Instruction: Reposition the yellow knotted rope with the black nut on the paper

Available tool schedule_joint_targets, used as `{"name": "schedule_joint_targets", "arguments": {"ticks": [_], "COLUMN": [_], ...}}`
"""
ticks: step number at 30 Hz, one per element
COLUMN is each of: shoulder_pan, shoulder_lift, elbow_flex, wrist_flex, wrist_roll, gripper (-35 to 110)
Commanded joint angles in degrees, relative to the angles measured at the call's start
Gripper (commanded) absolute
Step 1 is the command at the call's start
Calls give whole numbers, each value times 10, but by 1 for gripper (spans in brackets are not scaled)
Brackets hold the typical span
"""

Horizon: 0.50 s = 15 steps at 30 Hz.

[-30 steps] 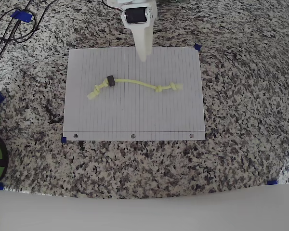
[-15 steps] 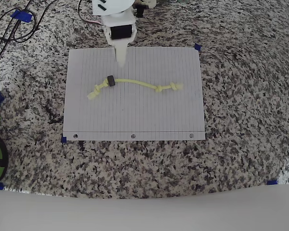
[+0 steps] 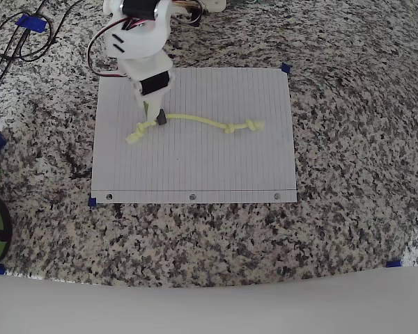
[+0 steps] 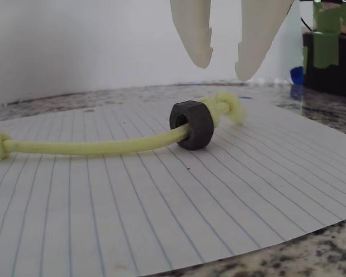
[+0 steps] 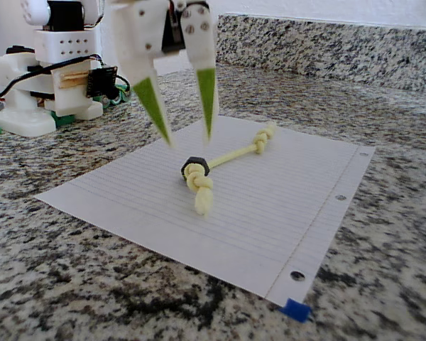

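My two fingers (image 5: 207, 99) are a little way apart and hold nothing. My gripper (image 4: 224, 62) hangs just above the black nut (image 4: 192, 124), not touching it. In the overhead view my gripper (image 3: 151, 111) is near the paper's left side, up toward its top edge.

The nut sits on the yellow knotted rope (image 3: 195, 124), right next to the knot at one end. The rope goes through the hole in the nut. The rope lies flat across the middle of the paper (image 3: 195, 167), from left to right in the overhead view. It has more knots (image 3: 240, 127) near its other end.

The paper lies flat on the speckled stone table (image 3: 348, 209). Bits of blue tape (image 5: 295, 310) sit at its corners.
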Motion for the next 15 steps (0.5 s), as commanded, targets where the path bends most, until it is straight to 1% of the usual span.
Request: {"name": "schedule_joint_targets", "arguments": {"ticks": [1, 15], "shoulder_pan": [7, 14], "shoulder_lift": [-18, -75], "elbow_flex": [-30, -42], "wrist_flex": [-16, -91], "wrist_roll": [21, 26], "gripper": [29, 29]}}
